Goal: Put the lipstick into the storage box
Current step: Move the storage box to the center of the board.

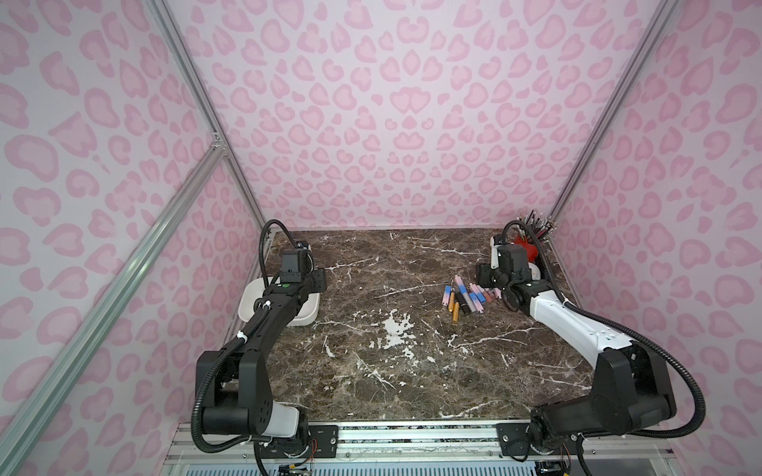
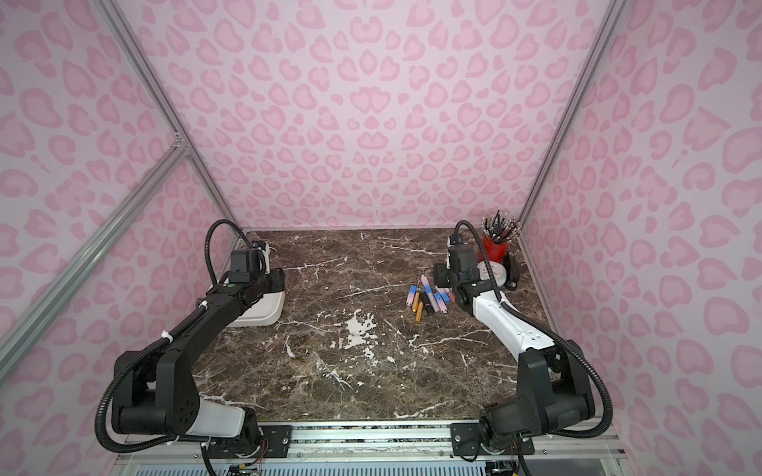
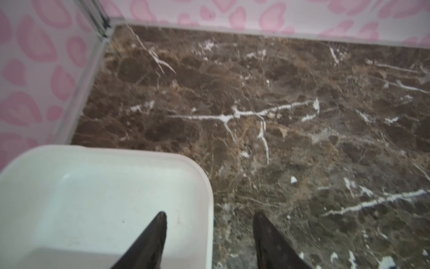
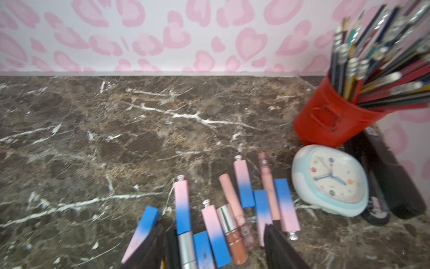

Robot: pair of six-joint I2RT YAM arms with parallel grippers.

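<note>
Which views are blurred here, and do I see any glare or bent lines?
Left wrist view: soft blur, the storage box rim and the table veins smear. Right wrist view: blurred too, most on the lipsticks and the pencils in the red cup. Both top views: sharper, even light, no strong glare on the table; the frame bar slants steeply, likely a wide lens.

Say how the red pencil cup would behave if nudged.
The red cup probably tips easily: long pencils fan out well above its rim, making it top-heavy. On the glossy table it may slide before toppling.
</note>
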